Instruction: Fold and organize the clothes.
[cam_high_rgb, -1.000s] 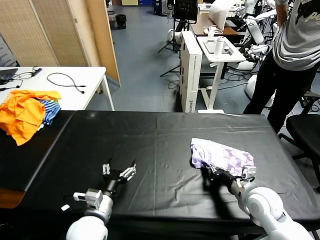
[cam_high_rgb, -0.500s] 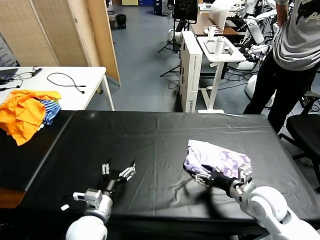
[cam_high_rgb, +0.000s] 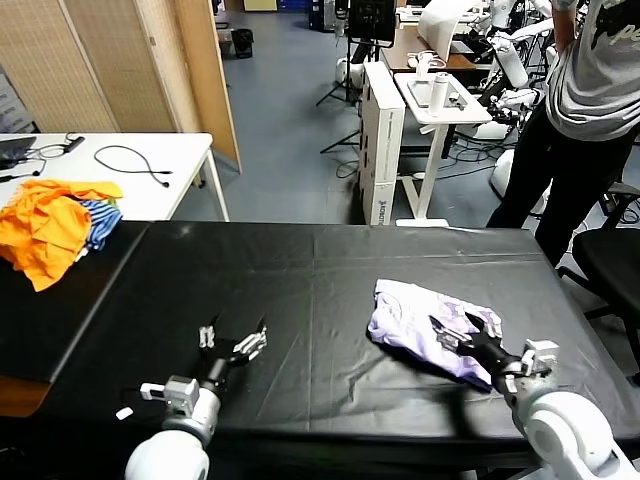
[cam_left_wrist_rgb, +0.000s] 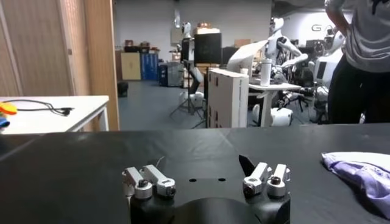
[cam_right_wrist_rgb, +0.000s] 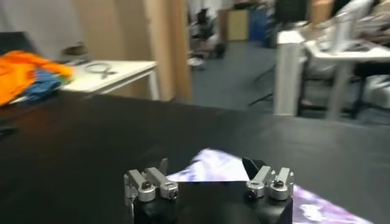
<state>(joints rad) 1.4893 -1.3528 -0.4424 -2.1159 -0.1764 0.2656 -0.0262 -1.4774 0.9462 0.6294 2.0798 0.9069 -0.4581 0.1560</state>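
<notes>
With its fingers spread wide and nothing between them, the right claw (cam_high_rgb: 468, 331) hovers just over the near edge of the lavender T-shirt (cam_high_rgb: 425, 318), which lies folded into a compact bundle on the right part of the black worktop (cam_high_rgb: 300, 290), printed face partly up. Left claw (cam_high_rgb: 232, 341) likewise spread apart, holding nothing, low over the worktop's near left, well apart from the shirt. Orange garments (cam_high_rgb: 45, 225) heaped at far left.

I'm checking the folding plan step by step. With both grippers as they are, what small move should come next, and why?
Probably move the open right gripper right, to the right end of the lavender T-shirt. It hovers over the shirt holding nothing, and the shirt lies folded into a bundle on the black table. The left gripper waits open, well away.
</notes>
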